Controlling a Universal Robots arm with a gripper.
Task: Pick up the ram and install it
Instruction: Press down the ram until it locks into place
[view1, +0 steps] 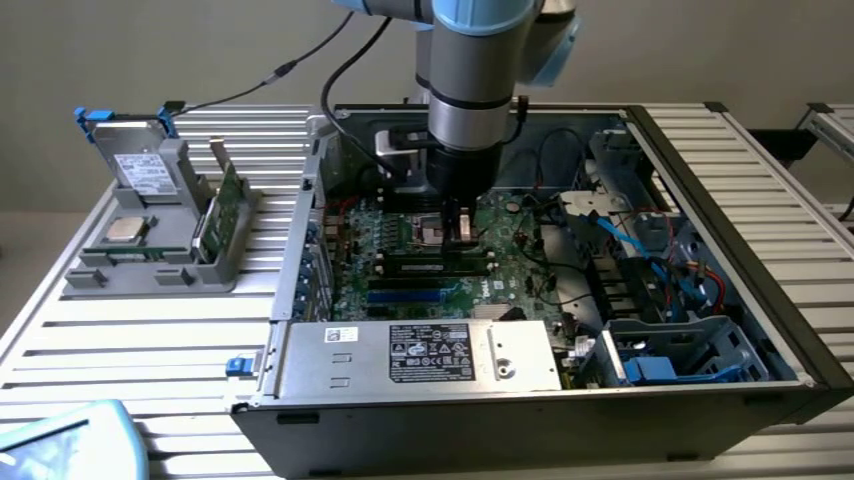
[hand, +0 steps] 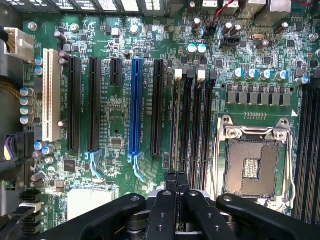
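Observation:
Edge-on in the wrist view, the ram (hand: 175, 125) shows as a thin strip standing in the first black memory slot beside the CPU socket. My gripper (hand: 177, 176) is shut, its black fingertips pressed together right over the near end of that strip; whether they touch it I cannot tell. In the exterior view the gripper (view1: 458, 232) points straight down into the open computer case, just above a dark stick (view1: 434, 266) lying along the slots of the green motherboard (view1: 527, 265). Another green stick (view1: 227, 205) stands upright in the grey holder outside the case.
The grey holder (view1: 147, 270) on the slatted table at the exterior view's left also carries a silver processor chip (view1: 124, 230). The CPU socket (hand: 255, 167) is open. A power supply (view1: 420, 355), drive cage (view1: 681, 350) and loose cables (view1: 627, 235) crowd the case.

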